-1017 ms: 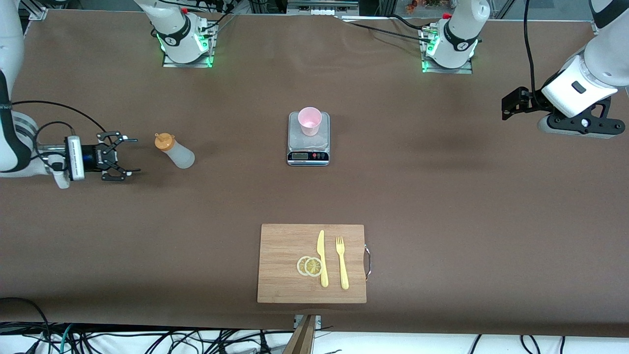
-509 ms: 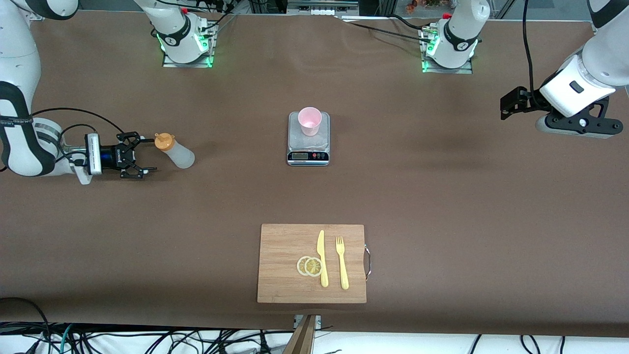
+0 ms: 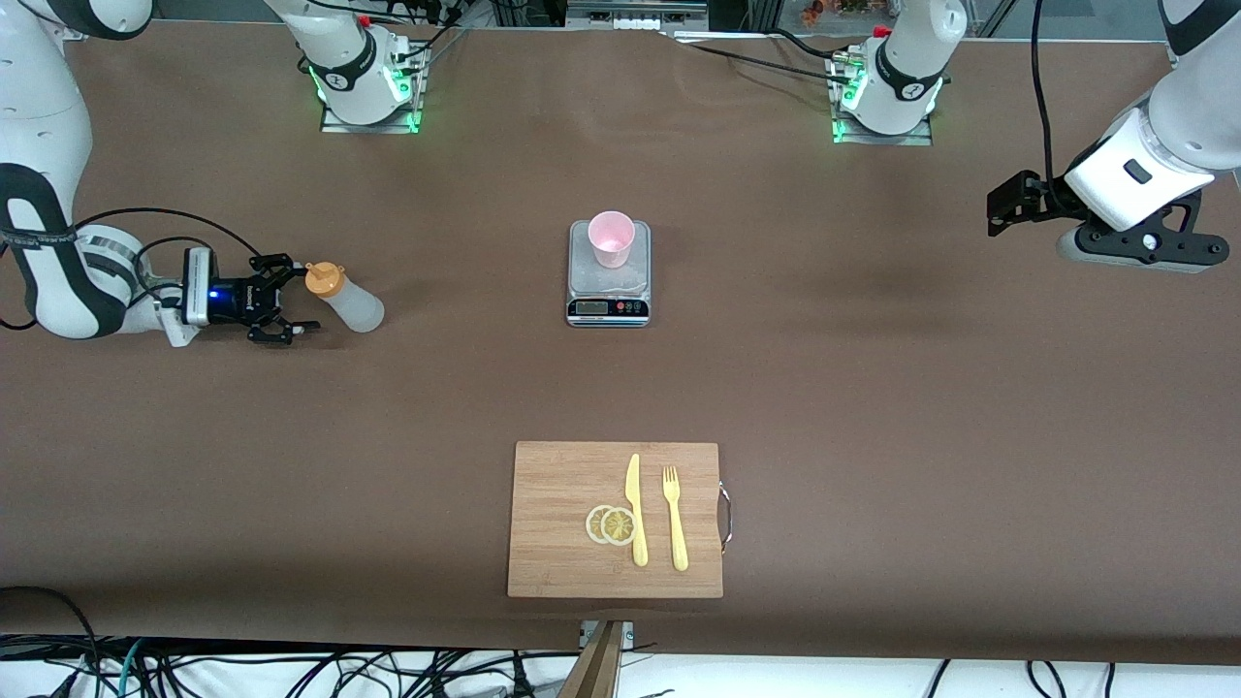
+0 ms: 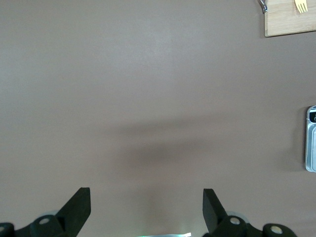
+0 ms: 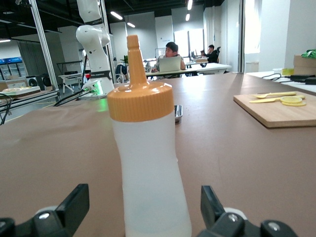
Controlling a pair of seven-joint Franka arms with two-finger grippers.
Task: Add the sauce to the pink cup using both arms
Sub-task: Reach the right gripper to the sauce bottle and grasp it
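Right gripper has neared the whitish, orange-capped sauce.

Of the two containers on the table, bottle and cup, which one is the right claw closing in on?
The bottle, whitish with an orange cap, toward the right arm's end of the table. The open right claw is level with it; the pink cup stands apart on the scale.

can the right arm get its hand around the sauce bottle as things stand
Probably yes. The right hand is open, level with the upright sauce bottle and right beside it, and the right wrist view shows the bottle centred between the fingers with nothing in the way.
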